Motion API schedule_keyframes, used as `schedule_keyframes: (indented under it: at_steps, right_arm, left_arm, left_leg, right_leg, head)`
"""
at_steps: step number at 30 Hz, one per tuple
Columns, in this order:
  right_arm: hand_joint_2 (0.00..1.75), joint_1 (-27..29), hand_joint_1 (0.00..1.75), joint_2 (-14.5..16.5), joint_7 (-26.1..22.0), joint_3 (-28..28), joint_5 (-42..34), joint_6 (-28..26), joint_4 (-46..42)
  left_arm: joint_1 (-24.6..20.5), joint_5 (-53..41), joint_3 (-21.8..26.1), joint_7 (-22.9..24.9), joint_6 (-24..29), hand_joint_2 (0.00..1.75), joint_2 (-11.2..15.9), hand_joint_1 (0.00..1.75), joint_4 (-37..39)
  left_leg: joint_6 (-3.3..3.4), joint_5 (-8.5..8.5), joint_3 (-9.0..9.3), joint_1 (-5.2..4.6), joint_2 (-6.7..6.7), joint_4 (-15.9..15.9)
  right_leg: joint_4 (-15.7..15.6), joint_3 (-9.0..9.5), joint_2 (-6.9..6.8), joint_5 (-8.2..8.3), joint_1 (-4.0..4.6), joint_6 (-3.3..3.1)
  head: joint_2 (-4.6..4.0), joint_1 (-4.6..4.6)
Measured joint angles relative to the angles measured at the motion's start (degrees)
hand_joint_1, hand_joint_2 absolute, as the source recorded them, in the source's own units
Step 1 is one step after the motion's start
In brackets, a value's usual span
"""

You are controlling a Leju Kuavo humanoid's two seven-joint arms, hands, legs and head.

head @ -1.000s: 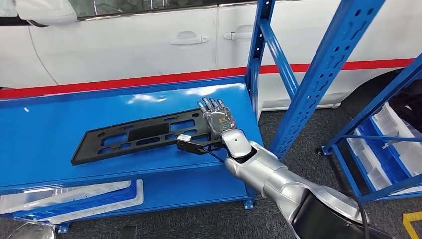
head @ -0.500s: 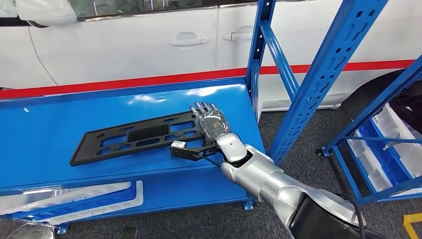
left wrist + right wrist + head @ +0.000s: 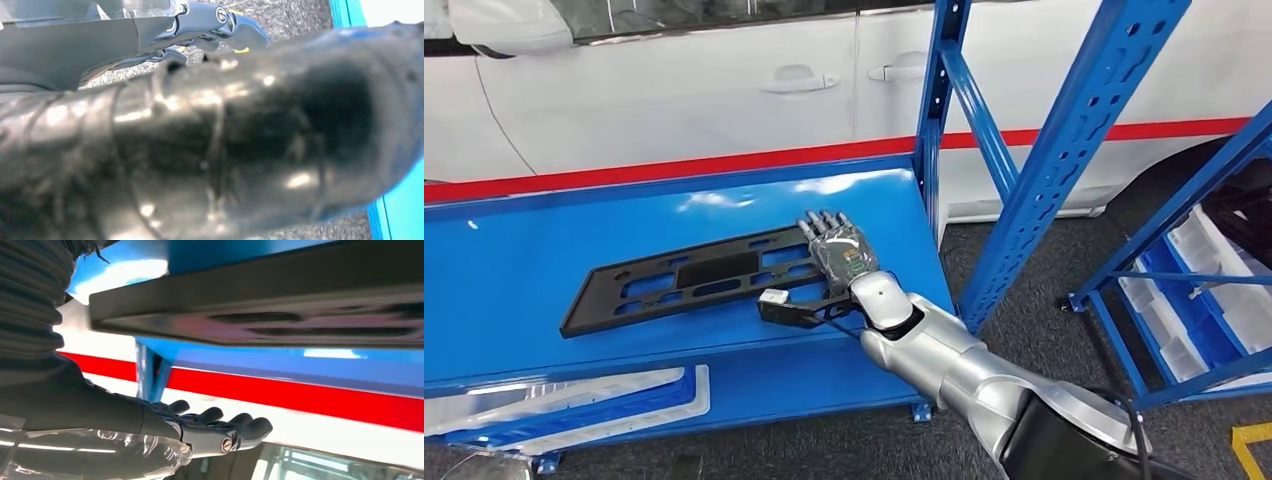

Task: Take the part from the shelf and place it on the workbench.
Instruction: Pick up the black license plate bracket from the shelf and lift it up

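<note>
Head view: lying mid-frame on shelf (image 3: 514,270) — part (image 3: 684,280). Hovering flat over its right end — right hand (image 3: 839,250), fingers straight, together, gripping nothing. Needing, probably: sliding under the edge, clamping firmly, lifting level.

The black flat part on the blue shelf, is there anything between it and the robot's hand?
No. In the head view the right hand lies flat over the near end of the black part, fingers straight. Whether it presses down is unclear.
</note>
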Motion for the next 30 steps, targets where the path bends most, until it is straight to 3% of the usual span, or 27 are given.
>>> schedule_keyframes:
  at_steps: [3,6,7,8,9,11,13,18,20,22,23,24,25,27,28,30]
  right_arm:
    - [1.75,0.0,0.0,0.1,-0.1,0.0,0.0,0.0,-0.2]
    - [1.75,0.3,0.0,0.1,-0.2,0.0,0.0,0.3,-0.3]
    - [1.75,0.5,0.0,0.1,-0.3,0.0,0.0,0.4,-0.3]
    - [1.75,0.7,0.0,0.1,-0.3,0.0,0.0,0.6,-0.3]
    - [1.75,0.8,0.0,0.1,-0.3,0.0,0.0,0.7,-0.3]
    - [1.75,0.9,0.0,0.2,-0.4,0.0,0.0,0.8,-0.3]
    - [1.75,0.9,0.0,0.3,-0.4,0.0,0.1,0.9,-0.4]
    - [1.75,1.0,0.0,0.6,-0.6,0.0,0.2,1.0,-0.7]
    - [1.75,1.1,0.0,0.9,-0.7,0.0,0.2,1.0,-0.8]
    - [1.75,1.3,0.0,1.1,-0.8,0.0,0.2,1.0,-0.8]
    - [1.75,1.5,0.0,1.1,-0.8,0.0,0.2,1.0,-0.8]
    - [1.75,1.7,0.0,1.1,-0.8,0.0,0.2,1.0,-0.8]
    - [1.75,1.8,0.0,1.1,-0.8,0.0,0.2,1.0,-0.8]
    - [1.75,1.8,0.0,1.2,-0.8,0.0,0.2,1.0,-0.8]
    - [1.75,1.7,0.0,1.3,-0.8,0.0,0.2,1.0,-0.8]
    - [1.75,1.7,0.0,1.3,-0.8,0.0,0.2,1.0,-0.9]
  left_arm:
    - [0.2,0.0,-0.1,-0.1,0.0,0.0,0.0,0.0,0.0]
    - [0.1,0.0,-0.2,-0.1,0.0,0.0,-0.1,0.0,0.0]
    - [0.1,0.0,-0.2,-0.1,0.0,0.0,-0.1,0.0,0.0]
    - [0.1,0.0,-0.3,-0.1,0.0,0.0,-0.1,0.0,0.0]
    - [0.2,0.0,-0.3,-0.1,0.0,0.0,-0.1,0.0,0.0]
    - [0.2,0.0,-0.3,-0.1,0.0,0.0,-0.1,0.0,0.0]
    - [0.1,0.0,-0.3,-0.1,0.0,0.0,-0.1,0.0,0.0]
    - [0.1,0.0,-0.4,-0.1,0.0,0.0,-0.1,0.0,0.0]
    - [0.1,0.0,-0.4,-0.1,0.0,0.0,-0.1,0.0,0.0]
    - [0.1,0.0,-0.5,-0.1,0.0,0.0,-0.1,0.0,0.0]
    - [0.2,0.0,-0.5,-0.1,0.0,0.0,-0.1,0.0,0.0]
    - [0.2,0.0,-0.6,-0.1,0.0,0.0,-0.1,0.0,0.0]
    - [0.3,0.0,-0.6,-0.1,0.0,0.0,-0.1,0.0,0.0]
    - [0.2,0.0,-0.6,-0.1,0.0,0.0,-0.1,0.0,0.0]
    - [0.1,0.0,-0.7,-0.1,0.0,0.0,-0.1,0.0,0.0]
    - [0.0,0.0,-0.7,-0.1,0.0,0.0,-0.1,0.0,0.0]
  left_leg:
    - [0.78,0.6,0.57,0.49,0.08,-1.1]
    - [1.31,0.77,0.79,0.57,0.16,-1.4]
    - [1.39,0.73,0.77,0.55,0.15,-1.4]
    - [1.41,0.68,0.77,0.55,0.12,-1.3]
    - [1.39,0.61,0.77,0.55,0.08,-1.2]
    - [1.14,0.32,0.73,0.54,-0.04,-0.8]
    - [0.65,-0.02,0.45,0.36,-0.11,-0.2]
    - [-0.68,-0.81,-0.1,0.35,-0.04,0.8]
    - [-1.33,-3.64,-2.29,0.55,0.04,5.6]
    - [-1.79,-6.72,-5.81,0.76,0.05,12.9]
    - [-1.91,-7.12,-6.96,0.83,0.06,15.1]
    - [-1.96,-6.45,-7.15,0.87,0.06,15.2]
    - [-1.91,-4.76,-6.17,0.9,0.07,13.0]
    - [-1.57,-1.1,-2.26,0.85,0.12,5.0]
    - [-1.29,-0.11,-0.69,0.71,0.12,1.8]
    - [-0.72,-0.06,0.4,0.36,0.05,-0.5]
  right_leg:
    - [1.3,-0.51,-0.17,-1.11,0.1,0.91]
    - [10.5,-4.81,-0.27,-5.88,0.07,1.29]
    - [13.5,-6.31,-0.28,-6.87,0.04,1.36]
    - [14.9,-7.06,-0.3,-6.82,0.03,1.38]
    - [13.9,-6.68,-0.32,-5.62,0.02,1.35]
    - [6.9,-3.34,-0.34,-1.89,0.04,1.03]
    - [1.1,-0.48,-0.26,-0.07,0.18,0.61]
    - [-0.4,0.1,-0.1,0.27,0.1,-0.59]
    - [-0.6,0.22,-0.15,0.43,-0.17,-1.03]
    - [-0.6,0.17,-0.22,0.41,-0.15,-1.19]
    - [-0.6,0.17,-0.25,0.38,-0.12,-1.2]
    - [-0.6,0.18,-0.25,0.36,-0.11,-1.2]
    - [-0.6,0.23,-0.21,0.34,-0.11,-1.16]
    - [-0.6,0.36,-0.11,0.24,-0.06,-0.96]
    - [-0.6,0.38,-0.07,0.2,0.0,-0.76]
    - [-0.7,0.36,-0.05,0.19,0.08,-0.18]
  head:
    - [0.01,0.13]
    - [0.02,0.32]
    - [0.01,0.33]
    - [0.01,0.35]
    - [0.0,0.35]
    - [0.0,0.37]
    - [0.0,0.34]
    - [0.01,0.22]
    - [0.01,0.02]
    - [0.01,-0.05]
    - [0.0,-0.04]
    - [0.0,-0.04]
    - [0.0,-0.05]
    - [0.0,-0.04]
    - [0.0,-0.02]
    - [0.0,0.01]
